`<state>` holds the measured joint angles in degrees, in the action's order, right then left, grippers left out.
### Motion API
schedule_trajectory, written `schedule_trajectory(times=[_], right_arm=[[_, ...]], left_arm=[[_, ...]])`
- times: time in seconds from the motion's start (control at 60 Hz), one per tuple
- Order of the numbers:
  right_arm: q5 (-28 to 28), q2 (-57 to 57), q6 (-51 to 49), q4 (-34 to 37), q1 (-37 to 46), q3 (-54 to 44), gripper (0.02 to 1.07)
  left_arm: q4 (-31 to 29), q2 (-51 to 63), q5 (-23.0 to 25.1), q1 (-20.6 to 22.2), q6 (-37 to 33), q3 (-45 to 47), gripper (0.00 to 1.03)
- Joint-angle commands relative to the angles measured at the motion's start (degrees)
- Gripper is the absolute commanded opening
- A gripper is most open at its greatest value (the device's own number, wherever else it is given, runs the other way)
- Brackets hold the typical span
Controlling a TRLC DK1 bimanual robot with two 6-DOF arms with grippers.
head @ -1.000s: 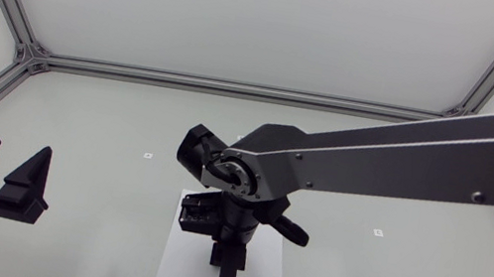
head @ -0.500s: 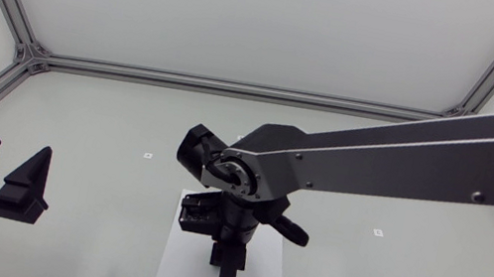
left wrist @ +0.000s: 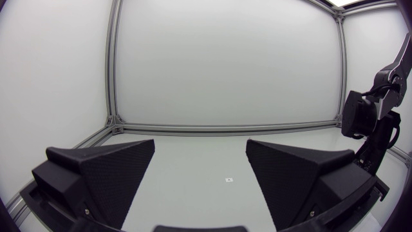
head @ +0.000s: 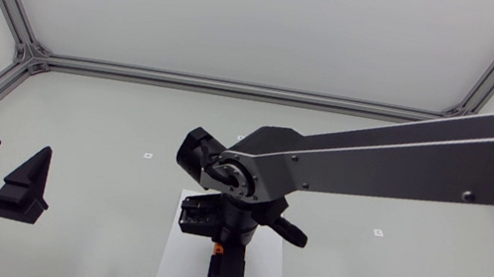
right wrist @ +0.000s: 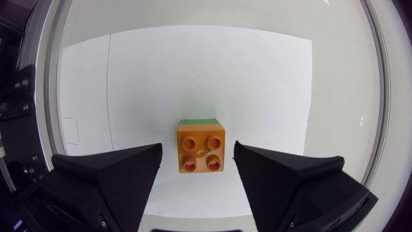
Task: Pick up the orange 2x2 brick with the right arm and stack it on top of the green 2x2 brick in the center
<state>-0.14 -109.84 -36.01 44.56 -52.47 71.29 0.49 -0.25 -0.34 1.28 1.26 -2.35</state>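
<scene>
- Right wrist view: the right gripper (right wrist: 197, 149) hangs straight over the stack with its two fingers spread wide. One sits on each side of the orange brick (right wrist: 201, 148), with a gap on both sides, so it grips nothing.
- The orange brick sits studs-up between those fingers, down on the green brick (right wrist: 198, 120). Only a thin green edge peeks out on the side ahead of the gripper.
- My call is that the stacking itself is done, with orange on green and nicely squared. I cannot tell from above whether it is pressed fully home. What's left looks like just getting the arm up and away.
- Both bricks stand on a white sheet (right wrist: 257, 96), well inside its edges, with sheet showing all round the stack.
- Over to the head view: the sheet lies at 6 o'clock on the table (head: 130, 119). The right arm (head: 403, 165) comes in from 3 o'clock, and its wrist hides most of the stack, leaving only a fleck of orange.
- The left gripper (left wrist: 200, 145) sits at 8 o'clock, fingers apart and holding nothing, well apart from the sheet.
- For room to move, straight up looks like the easy exit. A wide stretch of table runs toward 12 o'clock as far as the frame rail (head: 235, 87), while the sheet sits near the table's 6 o'clock edge. With fingers flanking the brick, a sideways drift could knock it.
</scene>
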Motion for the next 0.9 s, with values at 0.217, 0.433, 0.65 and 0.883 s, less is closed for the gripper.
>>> schedule_trajectory(times=[0.217, 0.433, 0.65, 0.883], right_arm=[[-0.3, 0.0, 1.1, 0.0, -0.4, -0.3, 1.03], [-0.3, 4.0, 2.3, 1.1, -0.1, 0.1, 1.03], [0.6, 11.5, 5.2, 1.5, 0.9, -1.0, 1.03], [0.1, 22.0, 7.8, 2.0, 5.4, -4.9, 1.03]], left_arm=[[-0.8, -0.5, 0.3, -0.1, -0.7, 2.3, 0.99], [-0.8, -0.5, 0.3, -0.1, -0.7, 2.3, 0.99], [-0.8, -0.5, 0.3, -0.1, -0.7, 2.3, 0.99], [-0.8, -0.5, 0.3, -0.1, -0.7, 2.3, 0.99]])
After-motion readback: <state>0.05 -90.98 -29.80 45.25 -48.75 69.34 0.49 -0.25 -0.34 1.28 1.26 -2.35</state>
